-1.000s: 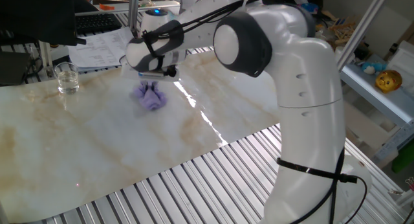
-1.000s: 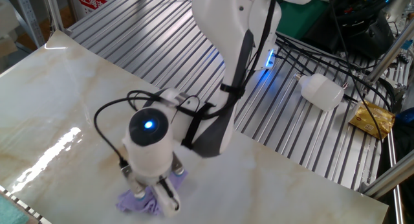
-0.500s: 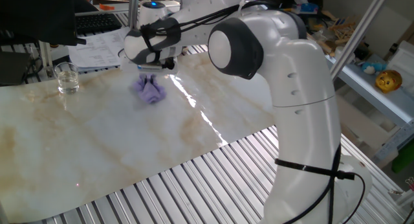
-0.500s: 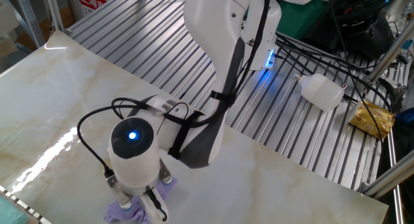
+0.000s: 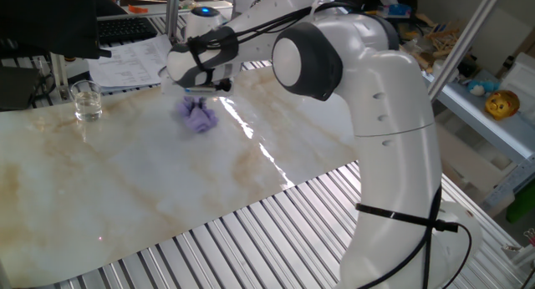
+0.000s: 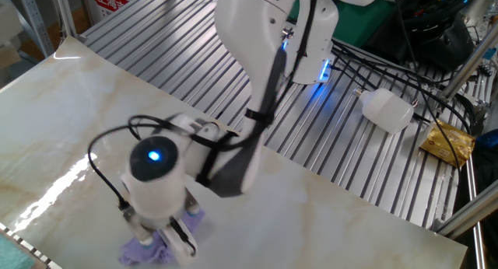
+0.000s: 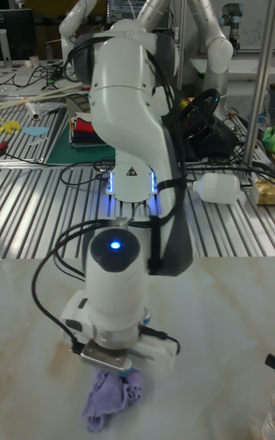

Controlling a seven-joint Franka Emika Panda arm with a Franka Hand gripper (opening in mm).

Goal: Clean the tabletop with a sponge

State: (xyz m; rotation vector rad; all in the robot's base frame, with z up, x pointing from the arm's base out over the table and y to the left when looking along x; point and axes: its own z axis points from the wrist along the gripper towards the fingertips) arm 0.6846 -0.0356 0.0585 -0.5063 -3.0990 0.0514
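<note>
The sponge, a crumpled lavender pad, lies pressed on the glossy marble-look tabletop near its far edge. My gripper stands straight over it, pointing down and shut on the sponge's bunched top. From the other side, the wrist with its blue light covers most of the gripper; the sponge spreads out below it on the tabletop. In the tall view the gripper pins the sponge against the tabletop. The fingertips are buried in the cloth.
A clear glass stands on the marble left of the sponge. Papers and a keyboard lie behind it. Ribbed metal slats border the sheet. A white light bulb and cables lie on the slats near the arm's base.
The gripper has dragged the sponge across the marble toward the sheet's far edge, then slightly sideways. It has stayed shut on the sponge throughout.
</note>
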